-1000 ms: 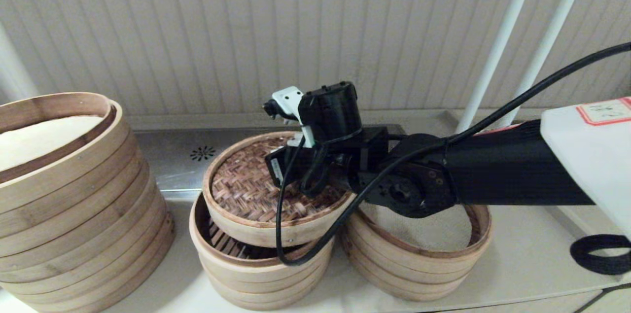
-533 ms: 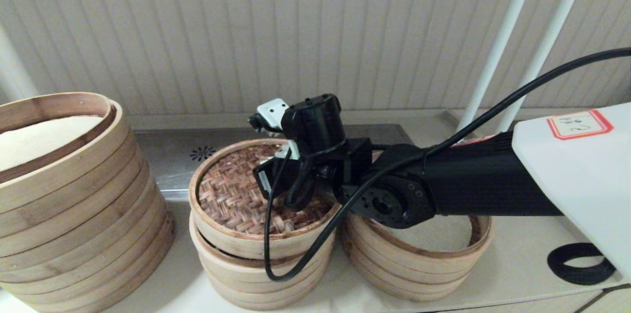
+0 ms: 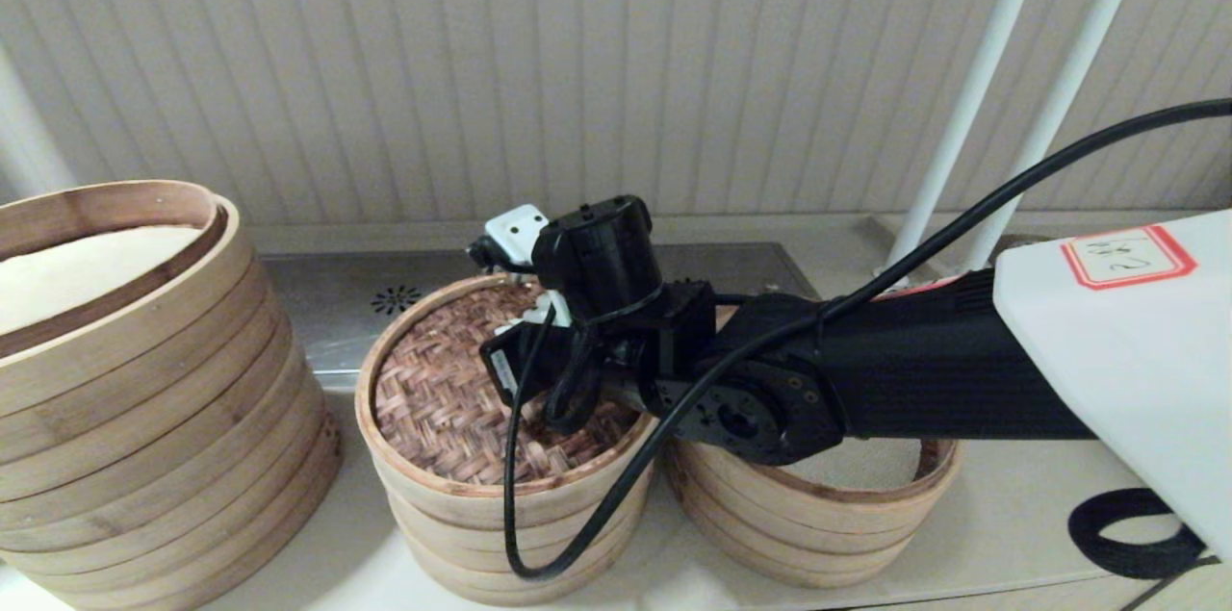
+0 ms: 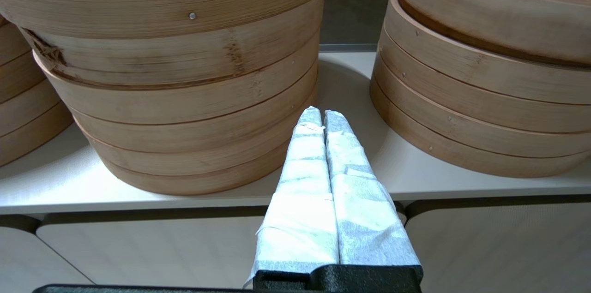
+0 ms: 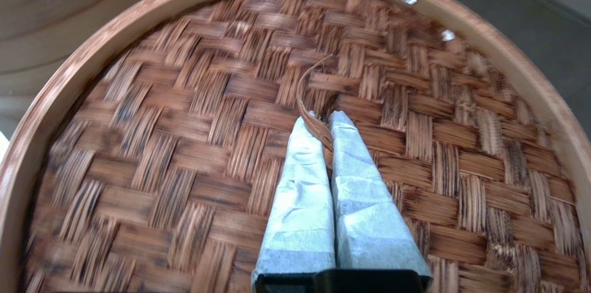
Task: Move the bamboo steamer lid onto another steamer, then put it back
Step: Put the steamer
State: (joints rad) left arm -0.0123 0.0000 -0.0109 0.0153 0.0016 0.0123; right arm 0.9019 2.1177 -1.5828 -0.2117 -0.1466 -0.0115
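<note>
The bamboo steamer lid [image 3: 433, 399], brown woven top in a pale rim, lies about level on the middle steamer [image 3: 491, 534] and hides its inside. My right gripper [image 5: 322, 117] is over the lid's centre, shut on the thin bamboo handle strip [image 5: 308, 99] that curls up from the weave [image 5: 184, 122]. Another steamer [image 3: 837, 515], with its grey-white mesh liner [image 3: 857, 462], stands uncovered just right of it, partly under my right arm. My left gripper [image 4: 323, 115] is parked low in front of the counter edge, shut and empty. From there the lid's rim [image 4: 498, 16] also shows.
A much larger, taller steamer [image 3: 125, 380] with a white inside fills the left. My arm's black cable [image 3: 515, 515] loops down in front of the middle steamer. White pipes [image 3: 962, 111] rise at the back right, and a black ring [image 3: 1126, 520] lies at the right.
The lid, held by my right gripper, has moved left and down. It went from tilted above the slat-floored middle steamer to lying level on it, covering the slats.
</note>
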